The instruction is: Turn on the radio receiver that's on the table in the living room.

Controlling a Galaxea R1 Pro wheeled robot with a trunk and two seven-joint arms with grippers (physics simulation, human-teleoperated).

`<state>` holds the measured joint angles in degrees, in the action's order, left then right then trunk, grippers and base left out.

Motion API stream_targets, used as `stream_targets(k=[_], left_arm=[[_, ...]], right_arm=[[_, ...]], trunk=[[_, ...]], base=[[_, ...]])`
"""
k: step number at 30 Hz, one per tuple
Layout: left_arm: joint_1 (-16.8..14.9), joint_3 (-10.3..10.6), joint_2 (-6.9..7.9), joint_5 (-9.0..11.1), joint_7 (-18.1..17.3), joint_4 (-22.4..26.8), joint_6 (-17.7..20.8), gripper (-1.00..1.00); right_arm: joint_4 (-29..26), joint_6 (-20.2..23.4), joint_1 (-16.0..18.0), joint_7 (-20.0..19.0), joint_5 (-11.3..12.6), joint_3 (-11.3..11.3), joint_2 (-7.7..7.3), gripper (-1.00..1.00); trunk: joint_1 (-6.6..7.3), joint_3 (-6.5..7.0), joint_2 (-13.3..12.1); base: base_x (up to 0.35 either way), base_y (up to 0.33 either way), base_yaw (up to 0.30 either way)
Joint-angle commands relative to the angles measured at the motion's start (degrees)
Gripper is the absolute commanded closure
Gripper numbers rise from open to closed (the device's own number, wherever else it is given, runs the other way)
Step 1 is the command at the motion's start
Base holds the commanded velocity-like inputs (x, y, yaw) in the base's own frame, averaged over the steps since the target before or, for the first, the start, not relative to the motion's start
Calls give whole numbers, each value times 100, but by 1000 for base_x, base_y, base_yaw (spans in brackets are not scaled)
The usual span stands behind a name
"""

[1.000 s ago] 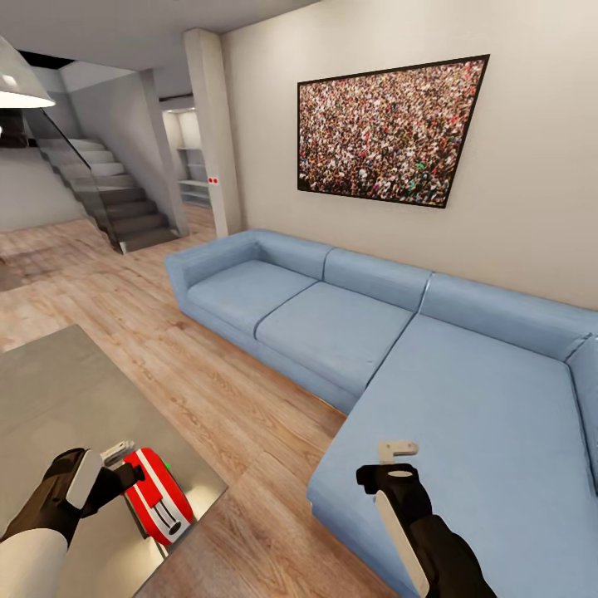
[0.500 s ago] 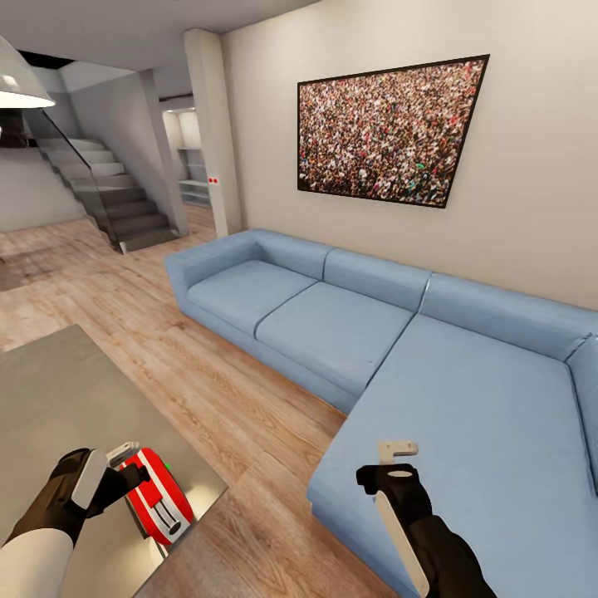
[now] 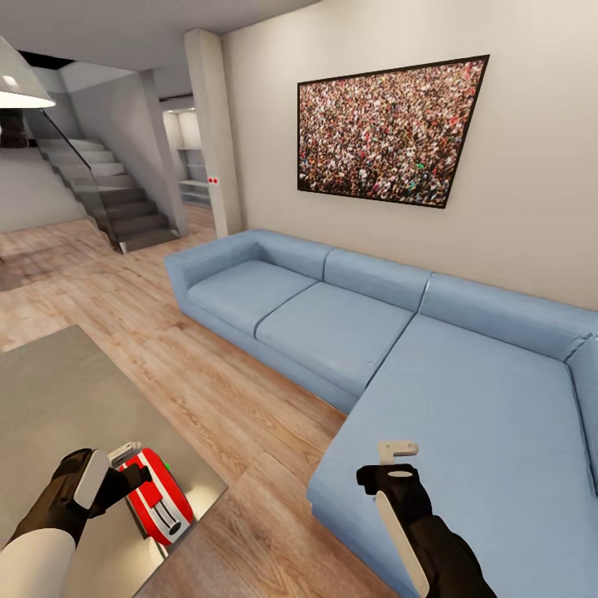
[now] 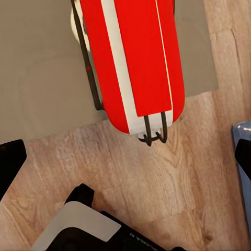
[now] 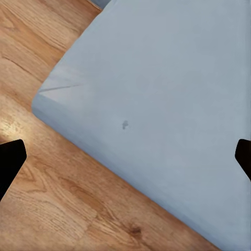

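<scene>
Radio point(image 3: 156, 497) sits at table point(image 3: 58, 399) corner, left gripper point(image 3: 133, 469) near it.
Fingers spread; right gripper point(image 5: 125, 157) spread too. Hard push could slide it off.

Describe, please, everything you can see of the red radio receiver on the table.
The radio receiver is a small, glossy red box with rounded ends, white stripes along its length and a thin black wire handle. A small green spot shows beside its far edge. It lies on the grey table at the near corner, its rounded end jutting past the edge over the wood floor in the left wrist view. The left pincer sits at its far end; contact is unclear.
</scene>
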<state>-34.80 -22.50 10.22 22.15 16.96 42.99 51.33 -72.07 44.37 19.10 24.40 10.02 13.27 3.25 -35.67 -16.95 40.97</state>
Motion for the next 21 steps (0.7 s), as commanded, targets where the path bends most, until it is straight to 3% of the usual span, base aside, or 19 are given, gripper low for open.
stream_targets(k=[1, 8, 21], left_arm=[[0, 0, -1, 0, 0, -1, 0, -100], [0, 0, -10, 0, 0, 2, 0, -100], [0, 0, -11, 0, 0, 6, 0, -100]], right_arm=[[0, 1, -1, 1, 0, 0, 0, -100], [0, 1, 0, -5, 11, 0, 0, -100], [0, 10, -1, -6, 18, -9, 0, -100]], trunk=[[0, 1, 0], [0, 2, 0], [0, 2, 0]], base=[[0, 0, 0], [0, 0, -80], [0, 0, -286]])
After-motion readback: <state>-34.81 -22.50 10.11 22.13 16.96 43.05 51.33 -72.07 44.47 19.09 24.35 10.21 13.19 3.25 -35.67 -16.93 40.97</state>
